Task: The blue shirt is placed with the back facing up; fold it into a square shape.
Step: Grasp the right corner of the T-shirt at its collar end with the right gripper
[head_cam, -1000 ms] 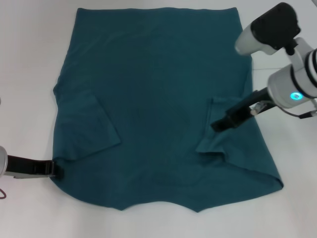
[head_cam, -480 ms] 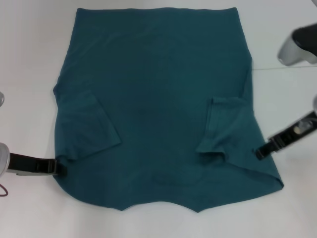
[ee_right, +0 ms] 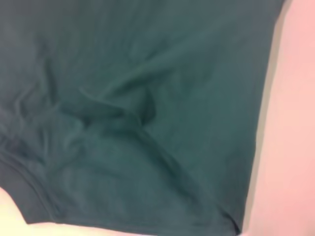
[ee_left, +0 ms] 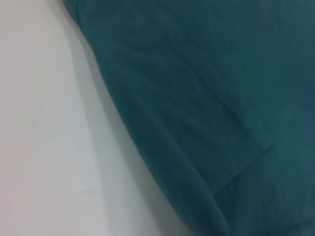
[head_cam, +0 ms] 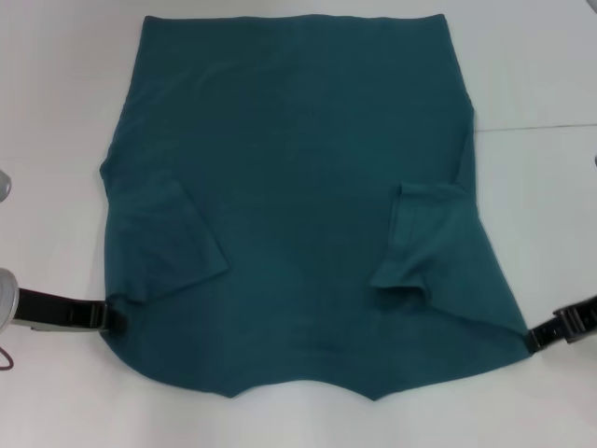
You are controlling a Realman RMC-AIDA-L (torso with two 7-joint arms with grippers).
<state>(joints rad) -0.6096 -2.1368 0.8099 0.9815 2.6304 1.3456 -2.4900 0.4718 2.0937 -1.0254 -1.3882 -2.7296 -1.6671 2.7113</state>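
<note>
The left gripper (head_cam: 112, 317) touches the shirt's near left corner; I cannot tell whether it is clenched. The blue shirt (head_cam: 298, 187) lies flat on the white table (head_cam: 56, 112), sleeves folded inward. The right gripper (head_cam: 534, 338) sits at the shirt's near right corner, its grip likewise unclear.

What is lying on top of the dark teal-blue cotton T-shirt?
Only the dark teal-blue cotton T-shirt's own two sleeves, folded inward onto its back. Left gripper and right gripper sit at its near corners. Anything underneath is covered.

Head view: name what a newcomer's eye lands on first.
The blue shirt fills the white table, back up, both sleeves folded inward. The left gripper sits at its near left corner and the right gripper at its near right corner, each at the fabric's edge.
</note>
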